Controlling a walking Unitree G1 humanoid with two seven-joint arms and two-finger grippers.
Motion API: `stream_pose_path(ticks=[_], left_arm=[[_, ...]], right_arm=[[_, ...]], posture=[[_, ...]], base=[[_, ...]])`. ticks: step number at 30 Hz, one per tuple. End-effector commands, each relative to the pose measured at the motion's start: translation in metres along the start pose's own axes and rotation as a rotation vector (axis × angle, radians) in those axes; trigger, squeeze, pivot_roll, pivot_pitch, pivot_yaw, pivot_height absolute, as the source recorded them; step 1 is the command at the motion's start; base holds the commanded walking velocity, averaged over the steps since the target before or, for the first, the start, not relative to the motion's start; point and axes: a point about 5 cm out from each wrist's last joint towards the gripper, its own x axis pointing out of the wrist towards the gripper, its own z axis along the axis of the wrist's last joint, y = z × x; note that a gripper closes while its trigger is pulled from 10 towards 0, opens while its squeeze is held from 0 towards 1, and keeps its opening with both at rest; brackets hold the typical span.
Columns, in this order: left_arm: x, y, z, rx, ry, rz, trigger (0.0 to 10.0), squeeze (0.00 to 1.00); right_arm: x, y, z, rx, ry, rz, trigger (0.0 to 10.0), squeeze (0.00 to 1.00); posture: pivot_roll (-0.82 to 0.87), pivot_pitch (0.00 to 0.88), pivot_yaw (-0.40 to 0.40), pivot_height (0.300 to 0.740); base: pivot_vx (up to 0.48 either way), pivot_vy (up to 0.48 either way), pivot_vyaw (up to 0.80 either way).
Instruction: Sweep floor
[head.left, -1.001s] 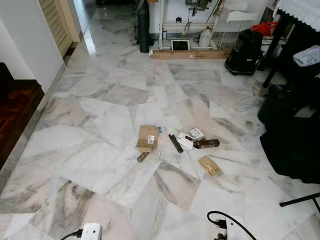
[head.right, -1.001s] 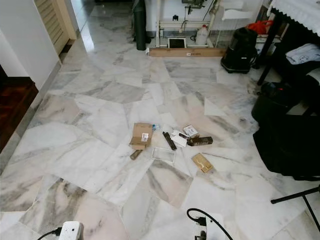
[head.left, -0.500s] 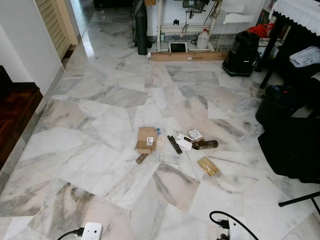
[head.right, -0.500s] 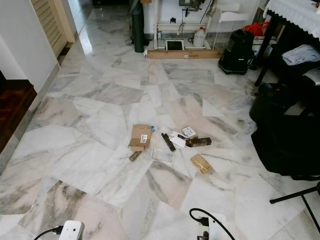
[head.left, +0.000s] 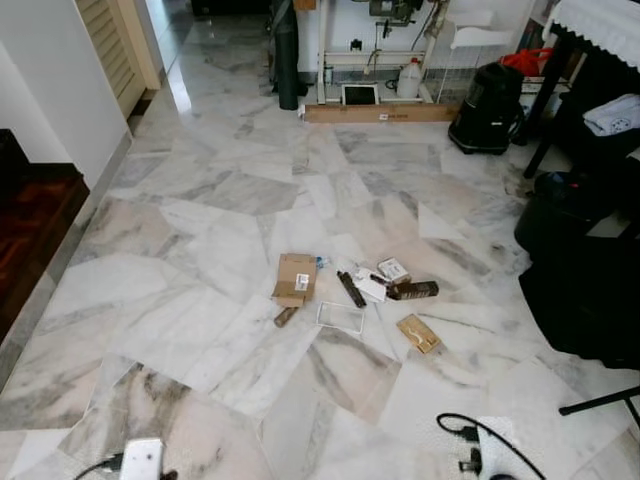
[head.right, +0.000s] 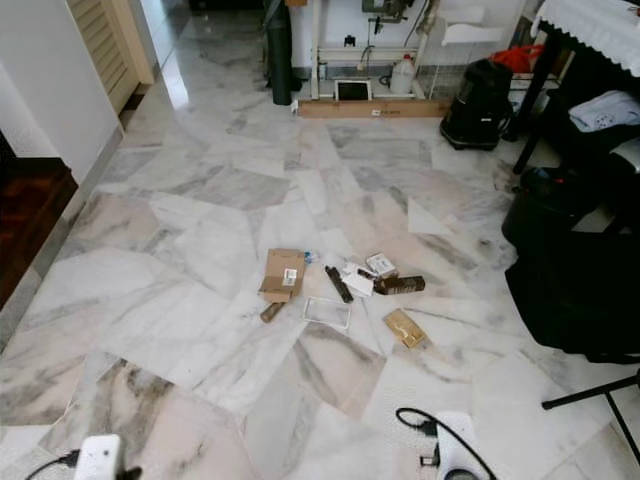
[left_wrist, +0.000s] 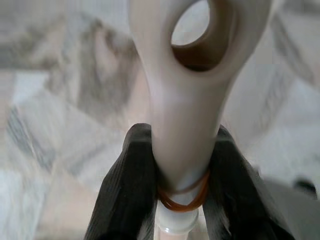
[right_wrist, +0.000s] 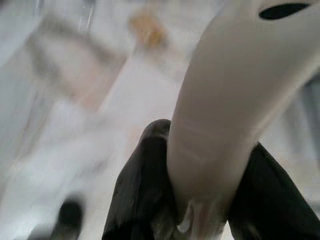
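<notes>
The left gripper (left_wrist: 175, 190) and right gripper (right_wrist: 200, 200) each stay clamped on a pale handle (left_wrist: 185, 125). The view has barely shifted, so the litter (head.left: 350, 290) remains well ahead on the marble floor (head.left: 200, 260), unswept

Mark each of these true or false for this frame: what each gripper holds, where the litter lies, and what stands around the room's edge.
1. The left gripper is clamped on a beige handle with a hole at its end. True.
2. The right gripper is open with nothing in it. False: its black fingers grip a white handle.
3. The litter lies in one cluster mid-floor, with the flattened cardboard box at its left side. True.
4. The clear plastic packet lies on top of the cardboard box. False: it lies on the marble, apart from the box.
5. A black vacuum cleaner stands at the far right of the room. True.
6. The long cardboard carton leans upright on the wall. False: it lies flat on the floor.
</notes>
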Motion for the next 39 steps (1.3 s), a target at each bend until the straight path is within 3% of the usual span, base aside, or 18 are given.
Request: stream_pose_path(ticks=[1,3,5,7,8,16,20,30,31,39], left_arm=[[0.006,0.014,0.040,-0.007,-0.195,0.042,10.0,0.00],[0.007,0.014,0.061,-0.002,-0.299,0.042,10.0,0.00],[0.007,0.010,0.098,0.034,-0.464,0.021,10.0,0.00],[0.005,0.007,0.110,0.047,-0.514,0.012,10.0,0.00],[0.003,0.000,0.131,0.050,-0.601,-0.001,10.0,0.00],[-0.018,-0.030,0.188,0.058,-0.857,-0.058,10.0,0.00],[-0.025,-0.037,0.193,0.065,-0.880,-0.097,10.0,0.00],[-0.044,-0.042,0.207,0.070,-0.947,-0.137,10.0,0.00],[-0.048,-0.048,0.211,0.071,-0.954,-0.171,10.0,0.00],[-0.048,-0.054,0.200,0.001,-0.898,-0.233,10.0,0.00]], right_arm=[[0.007,-0.016,0.051,-0.041,-0.227,-0.073,10.0,0.00],[0.008,-0.019,0.064,-0.028,-0.282,-0.095,10.0,0.00],[0.008,-0.027,0.095,0.027,-0.405,-0.156,10.0,0.00],[0.007,-0.030,0.106,0.043,-0.447,-0.175,10.0,0.00],[0.004,-0.034,0.129,0.081,-0.541,-0.213,10.0,0.00],[-0.011,-0.025,0.181,0.144,-0.775,-0.210,10.0,0.00],[-0.014,-0.019,0.182,0.142,-0.797,-0.194,10.0,0.00],[-0.012,-0.019,0.166,0.226,-0.735,-0.207,10.0,0.00],[-0.011,-0.019,0.162,0.243,-0.713,-0.209,10.0,0.00],[-0.007,-0.007,0.144,0.236,-0.648,-0.180,10.0,0.00]], posture=[[0.02,0.010,-0.052,0.740],[0.02,0.004,-0.054,0.740],[0.02,0.000,-0.052,0.740],[0.02,0.000,-0.050,0.740],[0.02,0.000,-0.049,0.740],[0.02,0.014,-0.051,0.740],[0.02,0.024,-0.049,0.740],[0.03,0.053,-0.046,0.740],[0.04,0.063,-0.043,0.740],[0.04,0.081,-0.038,0.740]], base=[[0.000,0.000,0.00],[0.000,0.000,0.00],[0.000,0.000,0.00],[0.000,0.000,0.00],[0.000,0.000,0.00],[0.000,0.000,0.00],[0.000,0.000,0.00],[0.000,0.000,0.00],[0.000,0.000,0.00],[0.000,0.000,0.00]])
